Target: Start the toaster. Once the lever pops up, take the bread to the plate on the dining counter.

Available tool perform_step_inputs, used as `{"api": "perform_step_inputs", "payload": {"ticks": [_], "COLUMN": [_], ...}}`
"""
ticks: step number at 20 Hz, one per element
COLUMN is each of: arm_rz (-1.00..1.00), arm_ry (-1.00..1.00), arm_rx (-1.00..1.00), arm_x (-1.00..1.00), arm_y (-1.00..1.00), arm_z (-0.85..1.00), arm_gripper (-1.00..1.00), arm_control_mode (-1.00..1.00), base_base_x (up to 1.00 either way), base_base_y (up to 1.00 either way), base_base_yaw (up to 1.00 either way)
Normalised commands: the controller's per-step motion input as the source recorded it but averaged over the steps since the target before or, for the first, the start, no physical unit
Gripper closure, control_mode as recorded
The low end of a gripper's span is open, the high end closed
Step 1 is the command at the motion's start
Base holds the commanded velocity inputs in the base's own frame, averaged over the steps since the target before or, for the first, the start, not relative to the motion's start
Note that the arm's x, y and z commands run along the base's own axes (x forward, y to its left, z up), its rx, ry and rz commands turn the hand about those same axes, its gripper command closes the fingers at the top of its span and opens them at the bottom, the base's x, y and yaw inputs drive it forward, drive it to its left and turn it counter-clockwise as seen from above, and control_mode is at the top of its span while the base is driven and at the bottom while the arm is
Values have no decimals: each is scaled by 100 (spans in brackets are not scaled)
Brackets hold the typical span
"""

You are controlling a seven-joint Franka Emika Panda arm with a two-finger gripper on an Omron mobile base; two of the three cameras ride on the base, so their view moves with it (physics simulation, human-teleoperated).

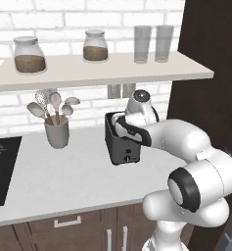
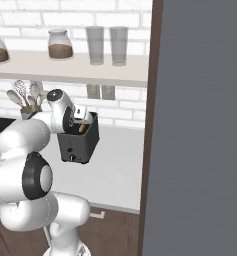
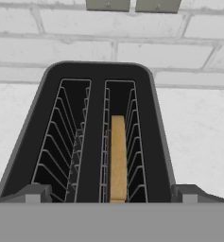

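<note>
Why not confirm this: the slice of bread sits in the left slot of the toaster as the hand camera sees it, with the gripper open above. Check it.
One thing is off: in the hand view the bread stands in the right slot of the toaster, and the left slot holds none. The rest stands: the gripper is open above the toaster.

Black toaster, golden bread, white brick

The toaster (image 3: 97, 75) is matt black with grey wire racks; the bread (image 3: 117, 158) golden-brown; the far wall (image 3: 47, 47) white brick.

white brick wall (image 1: 88, 19), pale shelf (image 1: 103, 71)
</note>
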Motion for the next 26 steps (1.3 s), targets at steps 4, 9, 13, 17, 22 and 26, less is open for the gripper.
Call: {"api": "perform_step_inputs", "payload": {"ticks": [4,9,13,17,22,26], "arm_rz": [0,0,0,0,0,0], "arm_ry": [0,0,0,0,0,0], "arm_rx": [0,0,0,0,0,0], "arm_x": [0,0,0,0,0,0], "arm_y": [0,0,0,0,0,0], "arm_z": [0,0,0,0,0,0], "arm_gripper": [-100,-100,-100,-100,-100,-100], "arm_control_mode": [-100,-100,-100,-100,-100,-100], "base_base_x": [0,0,0,0,0,0], "base_base_y": [0,0,0,0,0,0], "base_base_yaw": [0,0,0,0,0,0]}}
